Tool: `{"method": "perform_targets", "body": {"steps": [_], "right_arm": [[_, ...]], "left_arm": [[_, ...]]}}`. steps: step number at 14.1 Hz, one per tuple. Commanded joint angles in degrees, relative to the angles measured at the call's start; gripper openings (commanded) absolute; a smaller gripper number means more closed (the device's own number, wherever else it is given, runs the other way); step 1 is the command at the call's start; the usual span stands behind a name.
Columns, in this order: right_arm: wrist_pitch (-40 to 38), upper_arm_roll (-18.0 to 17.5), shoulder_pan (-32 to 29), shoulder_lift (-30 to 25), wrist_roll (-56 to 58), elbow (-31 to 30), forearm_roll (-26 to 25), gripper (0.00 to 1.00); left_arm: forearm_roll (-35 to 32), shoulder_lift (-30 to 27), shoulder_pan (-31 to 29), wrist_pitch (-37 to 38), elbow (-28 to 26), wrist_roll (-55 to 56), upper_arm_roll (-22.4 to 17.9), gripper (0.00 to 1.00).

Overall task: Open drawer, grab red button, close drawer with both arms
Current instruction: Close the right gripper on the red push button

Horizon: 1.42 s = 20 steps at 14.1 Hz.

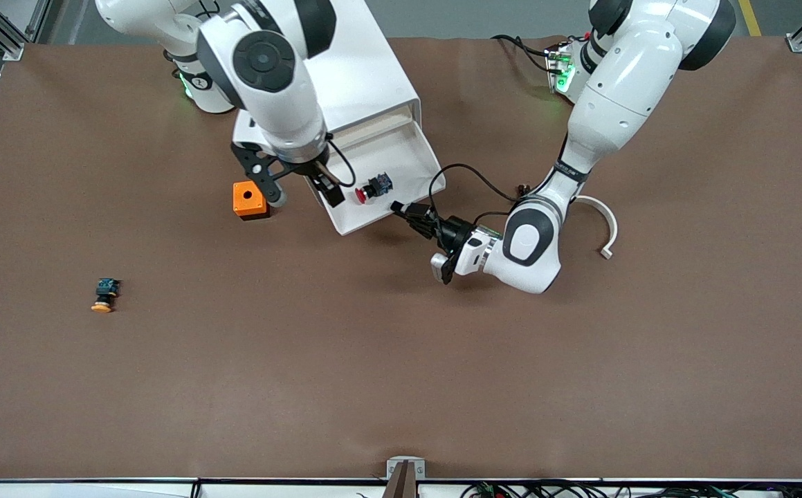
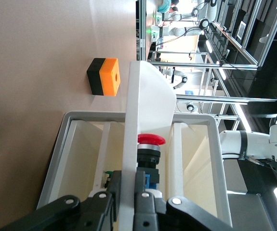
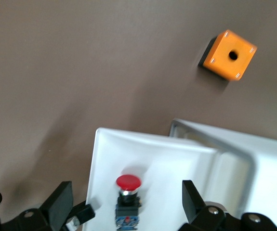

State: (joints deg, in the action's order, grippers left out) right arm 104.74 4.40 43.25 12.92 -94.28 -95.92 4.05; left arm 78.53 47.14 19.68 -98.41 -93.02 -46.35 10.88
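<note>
While the drawer [image 1: 390,176] stands pulled out of its white cabinet [image 1: 366,76], one red button [image 1: 371,189] lies in it, just below the right gripper [image 1: 304,185], whose fingers [image 3: 59,202] are spread wide over the drawer, holding nothing. The left gripper [image 1: 411,211] pinches the drawer's front wall [image 2: 140,144], the button just past it. Two buttons show in all: the second, yellow-capped [image 1: 103,295], lies well apart from both grippers. One orange box [image 1: 249,200] sits beside the right gripper.
</note>
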Motion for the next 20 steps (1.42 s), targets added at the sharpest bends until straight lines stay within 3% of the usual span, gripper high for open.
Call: {"method": "perform_targets", "body": {"steps": [1,2,3,4,8,16,20], "right_arm": [[4.4,0.7,1.4,1.8,-4.7,-0.1,2.7,1.00],[6.3,0.7,1.8,2.6,-5.6,-0.1,3.8,1.00],[7.8,0.7,2.4,3.6,-7.0,-0.1,3.9,1.00],[9.0,0.7,2.9,4.2,-8.0,-0.1,3.9,1.00],[10.0,0.7,4.1,6.0,-9.2,-0.1,3.9,1.00],[9.7,0.7,6.7,6.4,-9.3,-4.3,3.9,1.00],[10.2,0.7,7.9,7.9,-9.2,-4.2,3.9,1.00]], "left_arm": [[-0.8,0.7,-1.2,0.1,2.2,1.3,0.3,0.15],[-0.8,0.5,-1.1,0.1,2.1,1.7,0.3,0.17],[-0.8,0.3,-1.0,0.1,2.2,3.2,0.3,0.46],[-0.9,0.0,-0.9,0.2,2.3,6.7,0.2,0.99],[-5.9,-0.6,-1.6,0.4,5.3,16.4,0.5,1.00],[-14.5,-3.7,-2.5,0.3,7.1,23.0,0.3,1.00],[-25.2,-4.2,-4.3,0.4,11.4,30.9,0.2,1.00]]}}
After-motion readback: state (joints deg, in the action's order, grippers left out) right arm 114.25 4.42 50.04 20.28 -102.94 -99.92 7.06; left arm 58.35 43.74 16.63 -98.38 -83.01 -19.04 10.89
